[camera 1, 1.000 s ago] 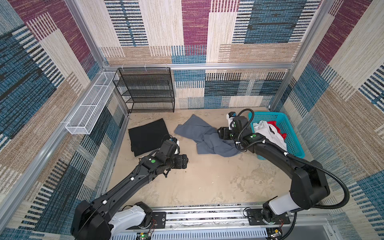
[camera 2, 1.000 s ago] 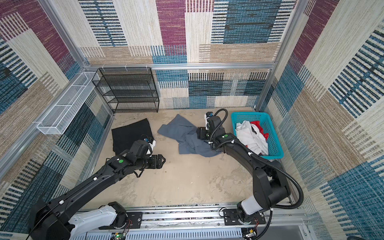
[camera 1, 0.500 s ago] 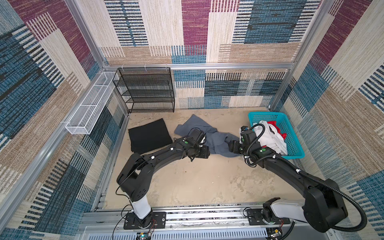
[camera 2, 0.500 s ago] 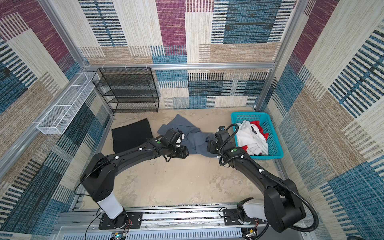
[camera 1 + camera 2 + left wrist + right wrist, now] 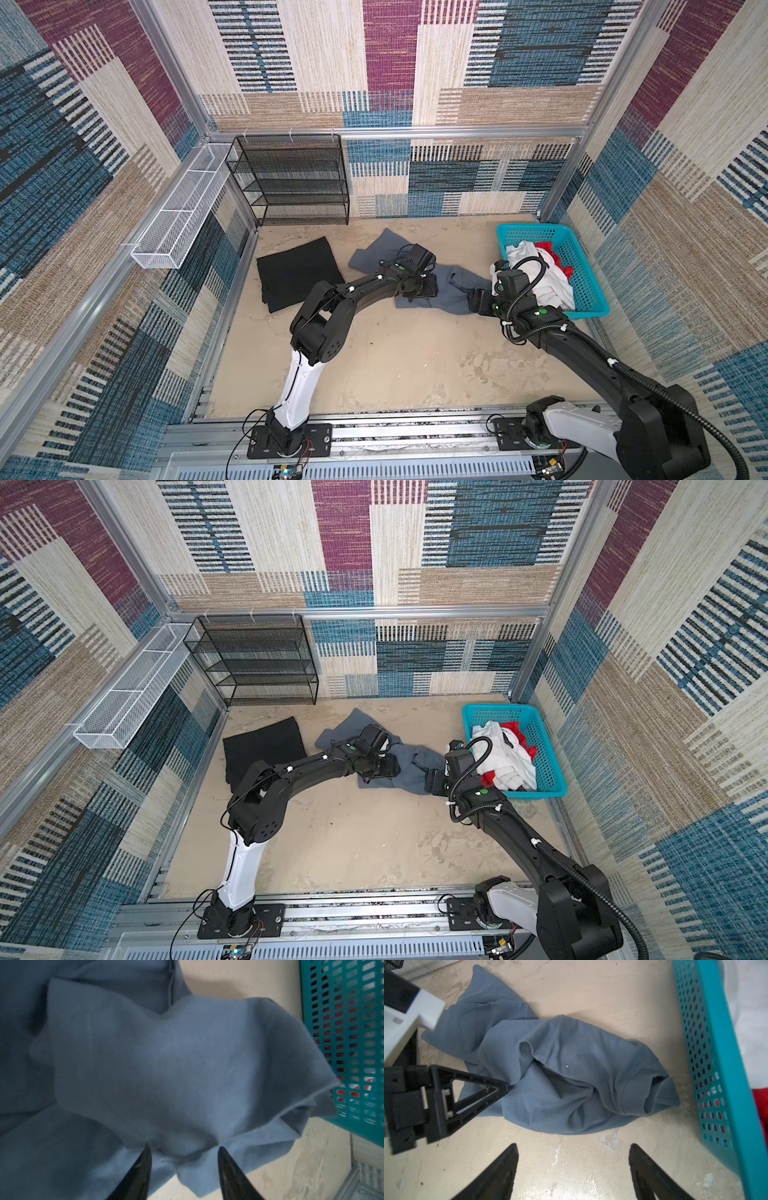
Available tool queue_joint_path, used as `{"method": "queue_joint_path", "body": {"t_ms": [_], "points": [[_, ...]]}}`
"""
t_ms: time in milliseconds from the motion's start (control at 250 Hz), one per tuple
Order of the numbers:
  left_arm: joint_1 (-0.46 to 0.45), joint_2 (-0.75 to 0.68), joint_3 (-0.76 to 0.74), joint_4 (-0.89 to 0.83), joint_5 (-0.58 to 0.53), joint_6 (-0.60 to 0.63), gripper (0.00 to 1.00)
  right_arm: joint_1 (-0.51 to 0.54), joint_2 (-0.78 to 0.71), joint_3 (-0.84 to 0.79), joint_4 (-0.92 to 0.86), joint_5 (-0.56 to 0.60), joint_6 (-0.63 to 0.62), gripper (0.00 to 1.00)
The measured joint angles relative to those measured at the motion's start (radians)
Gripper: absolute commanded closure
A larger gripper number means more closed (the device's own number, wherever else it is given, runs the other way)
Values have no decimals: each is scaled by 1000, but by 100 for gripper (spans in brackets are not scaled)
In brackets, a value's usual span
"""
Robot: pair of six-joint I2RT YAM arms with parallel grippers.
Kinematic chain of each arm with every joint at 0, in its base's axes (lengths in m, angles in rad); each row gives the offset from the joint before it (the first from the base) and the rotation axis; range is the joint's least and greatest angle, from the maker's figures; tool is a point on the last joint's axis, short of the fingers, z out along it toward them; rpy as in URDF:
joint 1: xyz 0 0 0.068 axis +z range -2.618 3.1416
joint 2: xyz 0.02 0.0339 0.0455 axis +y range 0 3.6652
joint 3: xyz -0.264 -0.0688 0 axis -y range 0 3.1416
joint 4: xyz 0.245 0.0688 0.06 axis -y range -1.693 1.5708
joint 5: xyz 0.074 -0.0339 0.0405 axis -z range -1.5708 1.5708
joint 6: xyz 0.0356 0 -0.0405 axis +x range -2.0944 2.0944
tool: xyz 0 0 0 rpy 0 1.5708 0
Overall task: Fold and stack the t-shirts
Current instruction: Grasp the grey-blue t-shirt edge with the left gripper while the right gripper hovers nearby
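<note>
Blue shirt (image 5: 453,291) (image 5: 411,766) (image 5: 166,1064) (image 5: 571,1084): is lying crumpled on the floor (image 5: 395,353), toward the back, between the black shirt and the basket.
Black shirt (image 5: 297,272) (image 5: 264,750): is lying flat as a neat rectangle just left of the blue shirt in both top views, with a thin strip of floor showing between them.
Basket (image 5: 582,270) (image 5: 544,750) (image 5: 342,1022) (image 5: 716,1064): is standing at the right rear, its near corner close to the blue shirt.
White shirt (image 5: 548,282) (image 5: 507,758): is heaping up inside the basket, on top of the pile.
Red shirt (image 5: 544,248) (image 5: 515,729): is peeking out from under the white one, also in the basket.
Left claw (image 5: 419,289) (image 5: 376,771) (image 5: 182,1149): is reaching across onto the blue shirt, tips pressing into the cloth. The jaws are standing partly apart with a fold bulging between them. The wrist view is showing that the fold is not being squeezed. One finger (image 5: 500,1086) is touching the shirt's edge in the right wrist view.
Right claw (image 5: 473,301) (image 5: 432,781) (image 5: 573,1145): is hanging low with its jaws spread wide, holding nothing, over bare floor just short of the blue shirt's near edge, with the basket close beside it.
</note>
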Motion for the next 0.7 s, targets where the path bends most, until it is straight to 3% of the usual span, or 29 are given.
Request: {"method": "queue_joint_path", "body": {"t_ms": [112,340,572,624,700], "points": [[0,23,26,-9,-3,-6,81,-1,-8,-14,-1,-8,-10,16],[0,-6,28,-19,-23,-6,83,-7,0,-30,4,-27,-15,15],[0,-39,27,-23,-45,2,98,-7,25,-31,7,-61,-15,15],[0,-39,27,-25,-49,5,97,-7,25,-31,9,-64,-15,15],[0,-39,27,-29,-48,5,78,-7,21,-31,9,-69,-15,15]]}}
